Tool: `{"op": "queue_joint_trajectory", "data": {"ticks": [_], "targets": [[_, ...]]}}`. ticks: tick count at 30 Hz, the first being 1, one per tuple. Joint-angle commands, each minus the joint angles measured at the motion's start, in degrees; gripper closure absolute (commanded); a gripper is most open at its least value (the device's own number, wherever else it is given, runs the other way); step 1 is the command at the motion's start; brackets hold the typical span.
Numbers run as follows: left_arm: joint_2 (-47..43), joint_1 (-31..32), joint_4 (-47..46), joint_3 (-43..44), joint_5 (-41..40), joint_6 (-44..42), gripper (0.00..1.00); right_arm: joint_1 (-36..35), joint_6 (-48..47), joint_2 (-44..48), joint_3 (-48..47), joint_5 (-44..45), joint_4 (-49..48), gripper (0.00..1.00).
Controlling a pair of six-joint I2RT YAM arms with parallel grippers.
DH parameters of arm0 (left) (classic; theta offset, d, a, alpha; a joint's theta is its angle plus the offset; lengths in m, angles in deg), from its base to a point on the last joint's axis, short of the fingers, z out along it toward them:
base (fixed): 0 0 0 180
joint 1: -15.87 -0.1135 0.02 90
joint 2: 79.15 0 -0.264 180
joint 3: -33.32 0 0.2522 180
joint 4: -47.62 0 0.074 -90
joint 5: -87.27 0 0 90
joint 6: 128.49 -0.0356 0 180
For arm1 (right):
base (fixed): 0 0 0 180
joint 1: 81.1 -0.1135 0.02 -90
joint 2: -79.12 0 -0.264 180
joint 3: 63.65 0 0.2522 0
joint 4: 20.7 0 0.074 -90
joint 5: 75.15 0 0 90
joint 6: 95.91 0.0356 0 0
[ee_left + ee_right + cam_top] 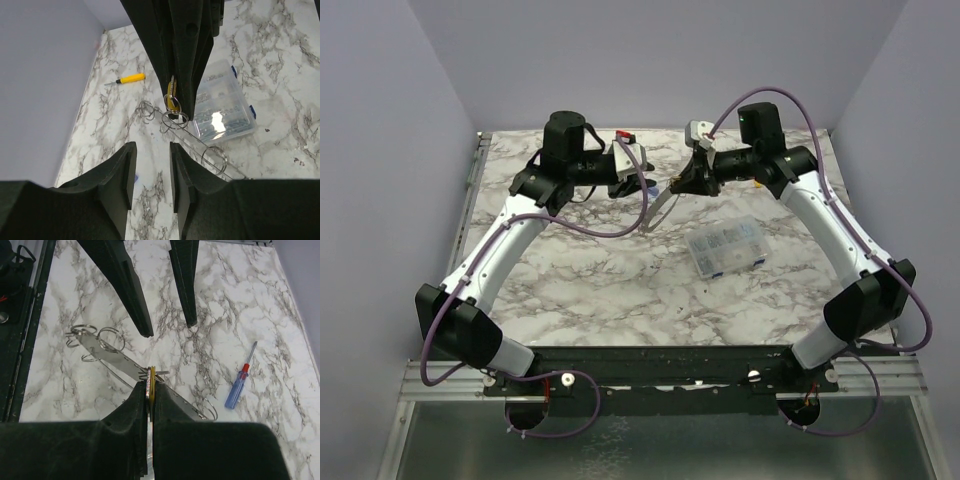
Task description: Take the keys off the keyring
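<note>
Right wrist view shows the right gripper (150, 390) clamped on the yellow keys (150, 381), so the keyring (112, 355) hangs from them high above the table, probably steadied for pulling. Facing it, the left gripper (169, 327) waits with fingers apart, empty.

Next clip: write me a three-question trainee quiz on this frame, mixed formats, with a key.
1. True or false: the right gripper is shut on a small yellow-tan key.
2. The left gripper has its jaws: A) apart, empty; B) shut on a key; C) pressed fully together.
3. Fill in: the slim screwdriver on the marble table has a blue-and-____ handle.
Key: 1 true; 2 A; 3 red.
</note>
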Motion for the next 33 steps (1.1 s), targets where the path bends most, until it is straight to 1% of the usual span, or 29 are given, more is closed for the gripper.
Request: {"op": "queue_joint_trajectory", "data": {"ticks": [1, 9, 13, 18, 27, 33], "targets": [[0.5, 0.7, 2.3, 1.2, 1.1, -4.6, 0.62, 0.2, -7.6, -1.4, -3.6, -3.0, 6.7, 0.99], [0.7, 2.7, 3.4, 1.3, 1.4, -6.3, 0.62, 0.1, -13.7, -1.1, -4.1, -3.2, 9.3, 0.99], [1.2, 4.4, 3.8, 1.3, 1.3, -6.4, 0.62, 0.1, -15.1, -1.2, -4.6, -3.4, 9.9, 0.99], [1.9, 5.7, 4.0, 1.0, 0.0, -7.3, 0.60, -0.6, -19.5, -0.7, -4.8, -3.0, 11.8, 0.99], [2.6, 6.1, 4.4, 1.5, -0.1, -8.7, 0.60, -1.4, -24.3, -0.2, -4.7, -2.1, 14.2, 1.00], [3.8, 6.4, 7.1, 2.6, 0.1, -10.3, 0.60, -1.5, -25.4, 0.1, -4.9, -1.9, 14.1, 0.99]]}}
